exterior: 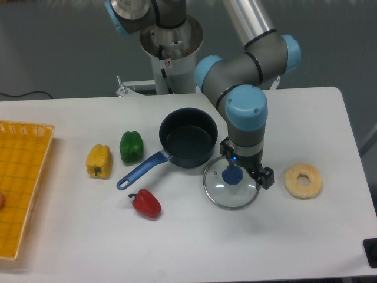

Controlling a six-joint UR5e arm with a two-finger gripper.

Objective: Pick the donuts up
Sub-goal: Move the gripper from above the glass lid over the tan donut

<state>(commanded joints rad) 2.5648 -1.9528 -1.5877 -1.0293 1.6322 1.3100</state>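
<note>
Donuts (303, 181) were seen lying flat on the table (70, 236) near its right edge, untouched and apart from everything else. Gripper (234, 175) was positioned well above the glass lid (231, 187), over its blue knob, just left of the target; finger spacing could not be told, being hidden from above. No grasp was judged made. Approach, closing and lifting all remained to be done
</note>
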